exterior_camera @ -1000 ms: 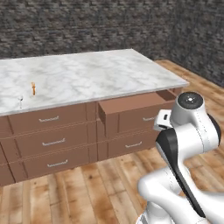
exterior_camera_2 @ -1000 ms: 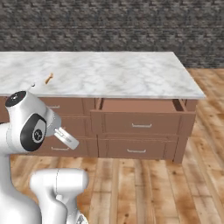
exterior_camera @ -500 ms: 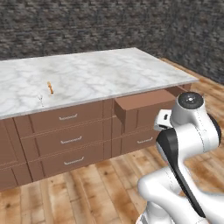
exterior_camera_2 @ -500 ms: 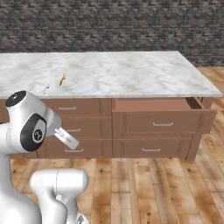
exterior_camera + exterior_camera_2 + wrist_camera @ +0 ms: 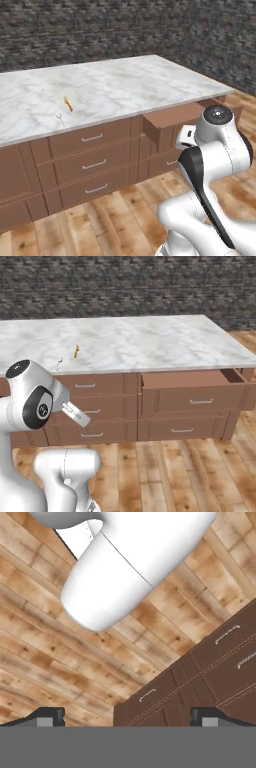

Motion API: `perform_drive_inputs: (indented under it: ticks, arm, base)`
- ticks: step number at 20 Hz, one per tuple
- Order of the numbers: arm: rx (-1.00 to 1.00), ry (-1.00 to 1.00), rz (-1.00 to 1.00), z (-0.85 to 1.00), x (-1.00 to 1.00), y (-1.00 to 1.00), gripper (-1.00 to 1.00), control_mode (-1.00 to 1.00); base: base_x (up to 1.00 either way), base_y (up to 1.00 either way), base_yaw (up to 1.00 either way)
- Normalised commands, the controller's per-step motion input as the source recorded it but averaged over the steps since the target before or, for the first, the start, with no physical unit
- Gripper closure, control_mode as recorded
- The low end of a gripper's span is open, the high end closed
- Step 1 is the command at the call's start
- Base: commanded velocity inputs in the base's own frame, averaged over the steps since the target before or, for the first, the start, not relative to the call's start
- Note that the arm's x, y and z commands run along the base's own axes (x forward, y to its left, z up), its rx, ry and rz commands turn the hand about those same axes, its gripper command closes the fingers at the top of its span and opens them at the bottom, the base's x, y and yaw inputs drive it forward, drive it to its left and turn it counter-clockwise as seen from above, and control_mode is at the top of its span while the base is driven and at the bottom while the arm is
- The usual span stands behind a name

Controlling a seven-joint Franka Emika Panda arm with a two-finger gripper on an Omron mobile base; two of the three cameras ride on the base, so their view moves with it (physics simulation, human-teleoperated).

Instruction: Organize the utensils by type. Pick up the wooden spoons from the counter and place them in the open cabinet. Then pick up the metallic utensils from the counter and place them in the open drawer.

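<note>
The whole scene has slid right over the last second, so the base was driven left toward the utensils. On the counter (image 5: 150,85), 1 fork (image 5: 67,103) and 1 silvery spoon (image 5: 59,117) are left. The gripper (image 5: 125,717) is spread wide, empty; the open drawer (image 5: 190,378) waits.

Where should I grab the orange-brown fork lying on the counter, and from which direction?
Take the fork near mid-length, coming straight down from above. It lies flat on the counter and is very slim, so the fingers should straddle it across its narrow width. The small spoon lies apart, so it should not interfere.
</note>
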Motion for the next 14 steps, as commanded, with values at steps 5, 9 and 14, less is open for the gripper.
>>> perform_drive_inputs:
  ticks: [5,9,14]
  arm:
    - [0.00,0.00,0.00,0.00,0.00,0.00,-1.00,1.00]
    - [0.00,0.00,0.00,0.00,0.00,0.00,-1.00,1.00]
    - [0.00,0.00,0.00,0.00,0.00,0.00,-1.00,1.00]
  base:
    - [0.43,0.55,-0.13]
    - [0.44,0.46,-0.08]
    - [0.45,0.36,-0.04]
